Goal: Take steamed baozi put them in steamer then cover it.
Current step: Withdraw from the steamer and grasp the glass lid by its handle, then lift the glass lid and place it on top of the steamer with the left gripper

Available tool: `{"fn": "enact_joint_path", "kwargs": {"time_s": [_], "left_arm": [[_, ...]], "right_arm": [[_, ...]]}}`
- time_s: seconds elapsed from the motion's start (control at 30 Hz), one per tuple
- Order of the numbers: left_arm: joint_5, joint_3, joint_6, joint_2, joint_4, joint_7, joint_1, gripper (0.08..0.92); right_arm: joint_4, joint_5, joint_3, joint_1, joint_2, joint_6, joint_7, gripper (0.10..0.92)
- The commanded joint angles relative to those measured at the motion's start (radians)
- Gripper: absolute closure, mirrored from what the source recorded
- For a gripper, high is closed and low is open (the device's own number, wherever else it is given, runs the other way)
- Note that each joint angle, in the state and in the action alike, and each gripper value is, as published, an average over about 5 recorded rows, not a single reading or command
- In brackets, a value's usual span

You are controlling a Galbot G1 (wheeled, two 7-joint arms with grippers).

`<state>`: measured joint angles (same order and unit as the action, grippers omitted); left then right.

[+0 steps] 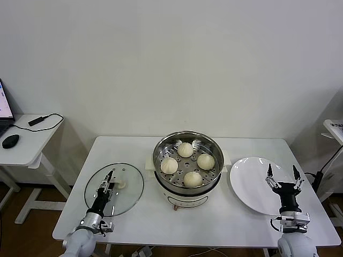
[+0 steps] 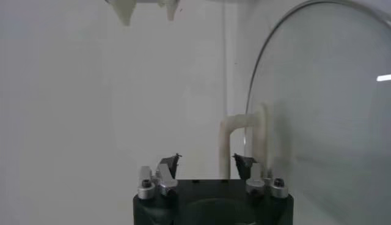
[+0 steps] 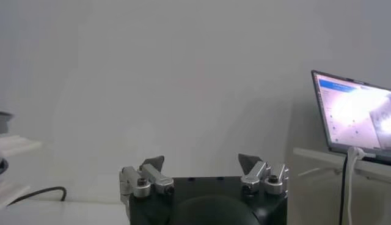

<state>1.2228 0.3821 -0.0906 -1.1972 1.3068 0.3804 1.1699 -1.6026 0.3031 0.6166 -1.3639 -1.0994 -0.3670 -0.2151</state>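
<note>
The steamer [image 1: 156,155] stands mid-table on its white base [image 1: 185,201]. Several cream-white baozi lie on its perforated tray, among them one at the back [image 1: 185,149], one on the left [image 1: 169,165] and one at the front [image 1: 193,178]. The glass cover [image 1: 128,201] lies flat on the table left of the steamer. My left gripper [image 1: 107,182] is open, just above the cover, beside its white handle [image 1: 121,184]. In the left wrist view the handle [image 2: 241,125] stands just ahead of the gripper [image 2: 208,162]. My right gripper [image 1: 282,174] is open and empty above the plate.
A flat white plate [image 1: 249,187], bare, lies right of the steamer. A side table [image 1: 24,150] at the far left holds a mouse [image 1: 10,141] and a cabled adapter. A laptop [image 3: 354,116] shows in the right wrist view. Another table edge [image 1: 335,128] is at the far right.
</note>
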Motion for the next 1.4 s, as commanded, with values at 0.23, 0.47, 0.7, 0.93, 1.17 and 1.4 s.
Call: {"fn": "enact_joint_path", "kwargs": {"time_s": [0.23, 0.47, 0.7, 0.93, 1.17, 1.4], "left_arm": [[-0.030, 0.002, -0.011, -0.006, -0.027, 0.000, -0.016, 0.669], [-0.089, 0.003, -0.011, 0.007, 0.019, -0.008, 0.002, 0.814], [-0.203, 0.048, 0.052, 0.054, 0.273, -0.059, 0.091, 0.814], [-0.266, 0.095, 0.171, 0.106, 0.556, -0.138, 0.145, 0.814], [-0.273, 0.038, 0.335, 0.140, 0.783, -0.242, 0.122, 0.814], [-0.205, -0.158, 0.458, 0.132, 0.923, -0.334, 0.038, 0.814]], "right_arm": [[0.006, -0.014, -0.003, 0.004, -0.004, -0.003, 0.001, 0.203], [0.007, -0.024, -0.008, 0.006, -0.006, -0.006, 0.001, 0.203], [0.008, -0.044, -0.018, 0.016, -0.010, -0.006, 0.000, 0.203], [0.012, -0.055, -0.036, 0.032, -0.015, -0.001, -0.004, 0.203], [0.018, -0.062, -0.049, 0.042, -0.018, 0.001, -0.011, 0.203], [0.030, -0.066, -0.052, 0.054, -0.023, 0.001, -0.016, 0.203]]}}
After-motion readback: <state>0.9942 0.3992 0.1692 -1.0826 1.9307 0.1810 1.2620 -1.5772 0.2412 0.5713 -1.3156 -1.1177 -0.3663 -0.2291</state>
